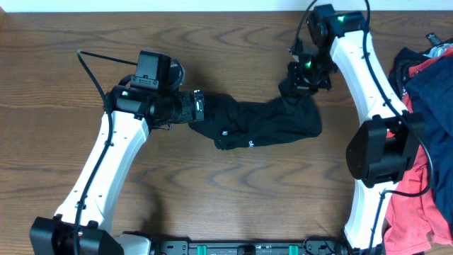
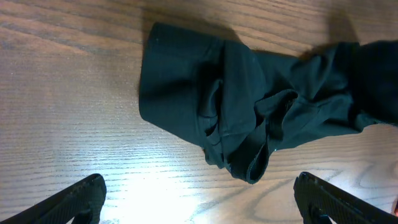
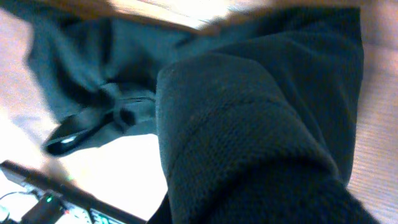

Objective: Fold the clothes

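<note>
Black shirt (image 3: 236,124) fills the right wrist view nearly edge to edge, so the claw's own fingers are buried under fabric there and can't be seen. Overhead: right claw (image 1: 301,83) is closed, clamped on the shirt's upper right end, with the cloth drawn up in a bunch to it. The exact pinch point is hidden under the wrist body.

Left claw (image 1: 198,106): jaws wide apart, holding nothing, sitting just at the shirt's left end. In the left wrist view its fingertips (image 2: 74,199) poke in at the bottom corners, cut off by the frame. The shirt lies ahead, between them, touching neither.

Shirt position: crumpled, mid-table (image 1: 212,198), strung between the two claws, left part flat on the wood.

View differences:
- Left wrist shows folds and a stitched hem opening. Overhead that's just a flat black blob.
- Overhead shows two small white marks near the shirt's lower left edge. Neither wrist view shows them clearly.
- Right wrist gives knit texture close up, with only part of the outline.

Surroundings: a pile at the right table edge, with a red garment (image 1: 414,205) and a navy garment (image 1: 432,92), both cut off by the frame and partly covered by the right arm (image 1: 382,152). Small coloured bits in the top right corner are too small to tell. A dark strip (image 3: 56,190) with a green light sits lower left in the right wrist view, blurred; can't tell what it is.
</note>
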Motion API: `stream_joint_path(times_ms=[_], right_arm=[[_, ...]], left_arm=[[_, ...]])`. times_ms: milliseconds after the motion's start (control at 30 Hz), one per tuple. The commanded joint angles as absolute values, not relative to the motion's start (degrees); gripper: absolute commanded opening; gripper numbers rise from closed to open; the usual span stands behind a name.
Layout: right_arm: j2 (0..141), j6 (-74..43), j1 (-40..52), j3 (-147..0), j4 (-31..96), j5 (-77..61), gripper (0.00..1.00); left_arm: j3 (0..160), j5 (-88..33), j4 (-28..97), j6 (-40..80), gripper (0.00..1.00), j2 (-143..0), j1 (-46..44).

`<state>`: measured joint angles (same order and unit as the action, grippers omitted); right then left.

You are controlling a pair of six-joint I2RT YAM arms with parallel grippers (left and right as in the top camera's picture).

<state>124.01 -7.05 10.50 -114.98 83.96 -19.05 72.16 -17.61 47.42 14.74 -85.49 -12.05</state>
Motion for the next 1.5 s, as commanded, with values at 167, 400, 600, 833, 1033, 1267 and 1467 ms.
stream_joint_path(times_ms=[167,400,600,833,1033,1267,1467], right_arm=[[123.0,-9.0,6.2,-110.1,82.0,-14.9,0.01],[123.0,-5.0,8.3,-110.1,81.7,-16.4,0.01],[123.0,-5.7,15.4,-110.1,79.4,-16.5,0.01],[123.2,-6.9,18.0,-110.1,79.2,-16.5,0.71],[123.2,-7.7,15.7,-110.1,79.4,-16.5,0.6],[123.3,-7.6,13.3,-105.1,78.4,-14.4,0.76],[123.3,-7.2,12.6,-96.6,72.3,-15.3,0.69]], left_arm=[[72.8,-17.1,47.5,13.8,0.98,-85.9,-11.8],[72.8,-17.1,47.5,13.8,0.98,-85.9,-11.8],[72.8,-17.1,47.5,13.8,0.98,-85.9,-11.8],[72.8,-17.1,47.5,13.8,0.98,-85.9,-11.8],[72.8,-17.1,47.6,13.8,0.98,-85.9,-11.8],[72.8,-17.1,47.7,13.8,0.98,-85.9,-11.8],[72.8,-17.1,47.7,13.8,0.98,-85.9,-11.8]])
